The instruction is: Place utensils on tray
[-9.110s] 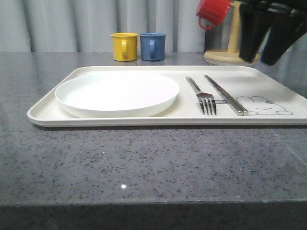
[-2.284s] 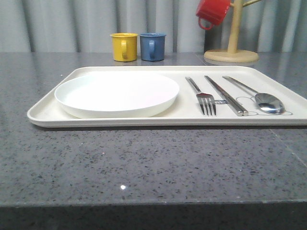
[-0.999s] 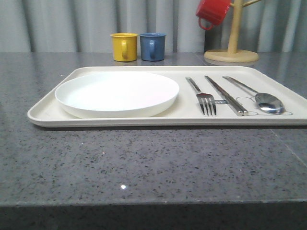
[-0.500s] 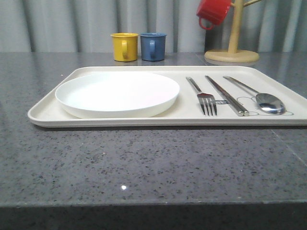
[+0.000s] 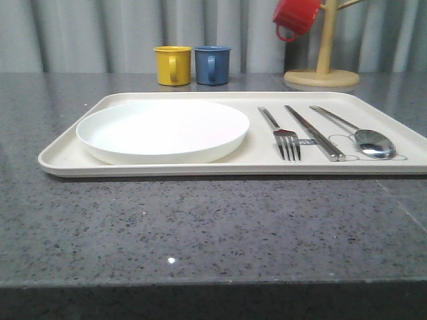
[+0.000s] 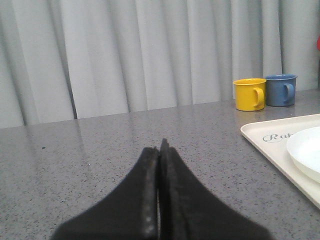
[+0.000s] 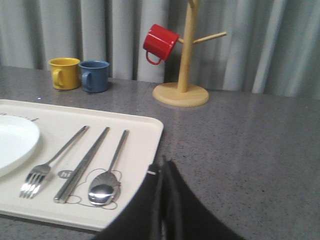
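Both sets of jaws are pressed fully together with nothing between them: I see the left gripper (image 6: 159, 150) hanging over bare grey table (image 5: 200, 227) just off the tray's left end, and the right gripper (image 7: 164, 167) just off its right end.

Along the table's far edge stand a yellow mug (image 5: 173, 65) and a blue mug (image 5: 213, 64), almost touching. Toward the far right corner a wooden mug tree (image 5: 323, 63) carries a red mug (image 5: 297, 17) on a peg. All of these sit well behind the tray (image 5: 133, 168), and nothing lies across it or blocks it.

The tray rests near the table's front edge, its long axis running left to right. On its left half lies the white plate (image 5: 163, 130). On the right half, side by side and apart from one another, lie the fork (image 5: 283, 134), the chopsticks (image 5: 313, 132) and the spoon (image 5: 360, 134). Each runs front to back, fanning slightly: fork tines and spoon bowl point to the tray's front edge, handles toward the far edge. The spoon bowl seems to sit on a printed outline, though I can't quite make it out.
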Robot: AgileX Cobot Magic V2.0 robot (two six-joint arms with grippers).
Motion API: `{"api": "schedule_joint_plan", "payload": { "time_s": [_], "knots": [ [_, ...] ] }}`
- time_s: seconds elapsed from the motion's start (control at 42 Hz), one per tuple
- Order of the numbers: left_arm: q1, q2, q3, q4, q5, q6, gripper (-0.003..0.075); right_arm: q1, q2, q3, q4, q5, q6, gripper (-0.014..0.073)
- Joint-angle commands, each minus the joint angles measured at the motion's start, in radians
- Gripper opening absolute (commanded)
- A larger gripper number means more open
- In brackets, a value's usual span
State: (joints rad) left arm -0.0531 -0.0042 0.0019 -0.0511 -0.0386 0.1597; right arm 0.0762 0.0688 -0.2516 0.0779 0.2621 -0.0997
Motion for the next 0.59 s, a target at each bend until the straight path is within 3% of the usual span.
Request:
{"api": "schedule_joint_plan", "payload": {
  "time_s": [0.0,0.285,0.571],
  "knots": [
    [0.002,-0.021,0.013,-0.010,-0.088,-0.011,-0.0020,-0.033,-0.023,0.066,0.003,-0.198,0.002,-0.0112],
    [0.002,-0.021,0.013,-0.010,-0.088,-0.011,-0.0020,-0.045,-0.094,0.280,0.003,-0.363,0.002,-0.0112],
    [0.002,-0.019,0.013,-0.010,-0.088,-0.011,-0.0020,-0.044,-0.094,0.278,0.005,-0.323,0.002,-0.0112]
  ]
}}
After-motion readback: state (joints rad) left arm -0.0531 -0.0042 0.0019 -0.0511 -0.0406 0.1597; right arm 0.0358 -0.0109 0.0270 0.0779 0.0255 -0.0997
